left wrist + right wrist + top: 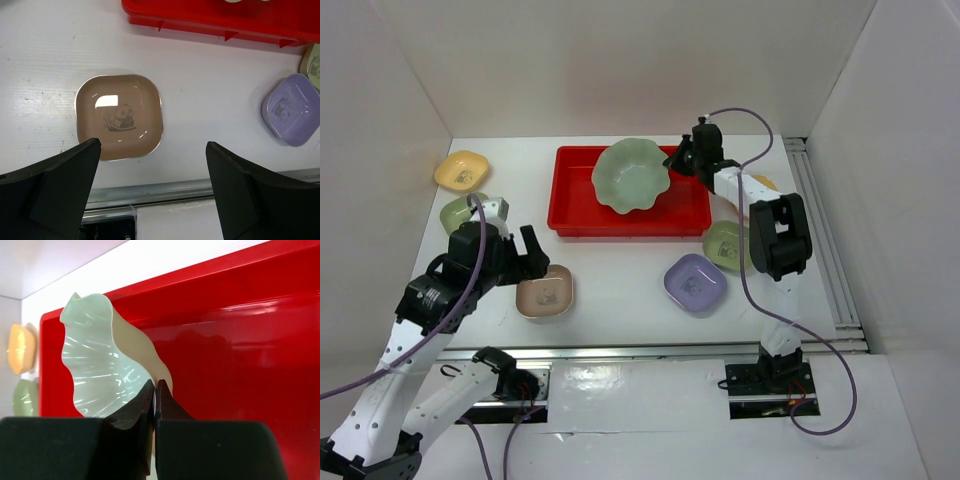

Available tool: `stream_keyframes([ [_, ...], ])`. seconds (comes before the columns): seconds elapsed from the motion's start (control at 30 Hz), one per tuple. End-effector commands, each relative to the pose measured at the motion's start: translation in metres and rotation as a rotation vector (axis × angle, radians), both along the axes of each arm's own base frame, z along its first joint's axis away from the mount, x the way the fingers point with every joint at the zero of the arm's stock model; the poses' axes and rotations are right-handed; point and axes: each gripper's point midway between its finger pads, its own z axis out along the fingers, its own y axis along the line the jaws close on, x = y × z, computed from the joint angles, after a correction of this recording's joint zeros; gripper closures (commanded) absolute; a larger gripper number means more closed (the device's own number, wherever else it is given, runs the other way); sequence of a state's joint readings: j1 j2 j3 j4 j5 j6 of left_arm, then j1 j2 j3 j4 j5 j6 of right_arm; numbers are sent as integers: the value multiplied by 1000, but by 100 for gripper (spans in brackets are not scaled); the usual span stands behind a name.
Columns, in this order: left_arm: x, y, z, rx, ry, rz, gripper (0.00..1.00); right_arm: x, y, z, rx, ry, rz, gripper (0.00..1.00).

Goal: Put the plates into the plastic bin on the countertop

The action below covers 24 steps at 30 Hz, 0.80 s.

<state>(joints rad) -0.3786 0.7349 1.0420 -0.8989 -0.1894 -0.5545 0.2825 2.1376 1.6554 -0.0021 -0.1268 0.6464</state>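
Firstly, at the far left of the tabletop (620, 300) a yellow dish (462, 170) and the left green dish (458, 212) lie near the wall. The left arm partly covers the green one.

Next comes the left tool (153, 145). Its jaws stand wide and it holds nothing. It hovers over the pinkish-beige dish (119, 116), which lies flat on the tabletop with a small panda picture inside. The fingers point at the near rim of this dish, so I judge it is the next one to be picked. The rim is low and thin, so a finger must probably go under the edge.

In the middle, the red bin (570, 225) stands toward the back wall. The scallop-edged dish (632, 175), large and pale green, is over it and covers much of its floor. In the right wrist view the dish looks tilted, because only one side is held. Whether its bottom already touches the bin floor, I cannot tell.

At its right side, the right tool (155, 387) is pinched narrow on the wavy rim of this dish. This edge grip makes sense, I think, as the dish is too broad to be taken across.

Further right, the lavender dish (695, 283) and the right green dish (725, 245) wait on the tabletop, outside the bin, beside the right arm.
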Motion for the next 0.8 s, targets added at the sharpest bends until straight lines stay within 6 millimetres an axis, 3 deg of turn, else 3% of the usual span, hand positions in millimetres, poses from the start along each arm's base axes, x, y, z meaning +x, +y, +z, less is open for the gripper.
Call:
stream_keyframes([
  [0.0,7,-6,9,-31,-43,-10,0,12,13,32,98,-73,53,100],
  [0.27,6,-6,5,-27,-35,-10,0,11,12,17,87,-31,50,100],
  [0.33,6,-6,5,-27,-35,-10,0,9,14,18,92,-30,61,98],
  [0.4,6,-6,5,-27,-35,-10,0,4,12,4,75,0,65,95],
  [0.43,6,-6,5,-27,-35,-10,0,3,12,9,78,-9,65,93],
  [0.67,5,-6,7,-31,-43,-10,0,-5,13,13,78,-13,88,63],
  [0.77,5,-6,7,-31,-43,-10,0,-8,18,25,76,-38,103,41],
])
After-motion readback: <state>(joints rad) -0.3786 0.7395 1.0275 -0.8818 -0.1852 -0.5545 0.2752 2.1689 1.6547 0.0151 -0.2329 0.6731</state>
